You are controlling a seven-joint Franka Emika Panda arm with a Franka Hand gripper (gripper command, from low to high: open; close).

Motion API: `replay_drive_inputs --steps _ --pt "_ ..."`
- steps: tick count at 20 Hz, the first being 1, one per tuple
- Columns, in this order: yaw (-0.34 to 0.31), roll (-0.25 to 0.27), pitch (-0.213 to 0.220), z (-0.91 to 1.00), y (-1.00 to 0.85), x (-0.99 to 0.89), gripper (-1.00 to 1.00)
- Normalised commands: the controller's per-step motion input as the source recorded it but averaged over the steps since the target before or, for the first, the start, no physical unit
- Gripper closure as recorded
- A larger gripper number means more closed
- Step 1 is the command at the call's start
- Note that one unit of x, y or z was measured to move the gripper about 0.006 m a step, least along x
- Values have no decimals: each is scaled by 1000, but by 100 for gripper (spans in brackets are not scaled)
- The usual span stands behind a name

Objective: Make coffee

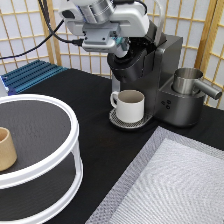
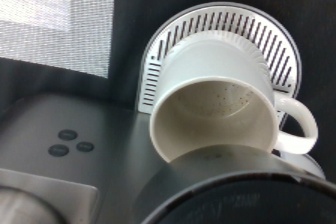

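Note:
My gripper [image 1: 120, 50] hangs at the exterior view's top, just over the open brew head of the black coffee machine [image 1: 155, 75]. It is shut on a small white pod with a blue top, the coffee [image 1: 122, 46], only partly visible between the fingers. A cream mug with a handle [image 1: 131, 105] stands empty on the machine's round drip tray [image 1: 116, 120]. The wrist view looks down on the mug [image 2: 217, 115], the slotted tray [image 2: 225, 30] and the dark rim of the brew head [image 2: 240, 195]. The pod is hidden in the wrist view.
A metal pitcher [image 1: 187, 82] sits on the machine's right side. A white round two-tier stand [image 1: 60, 165] at the left holds a tan handleless cup [image 1: 6, 149]. A grey mesh mat [image 1: 170, 185] lies at the bottom right, and a blue rack [image 1: 32, 75] at the back left.

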Motion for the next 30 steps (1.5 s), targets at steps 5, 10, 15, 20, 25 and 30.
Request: replay_drive_inputs --steps 5,10,15,20,25,30 --pt "-54 -51 23 -28 182 78 100" --pt "-60 -100 36 -17 250 122 100" --pt "-72 -125 35 0 287 90 100" --pt "-76 -131 30 0 290 61 100" --pt "-75 -121 8 0 294 61 -100" --pt "-93 -125 0 0 268 7 -100"
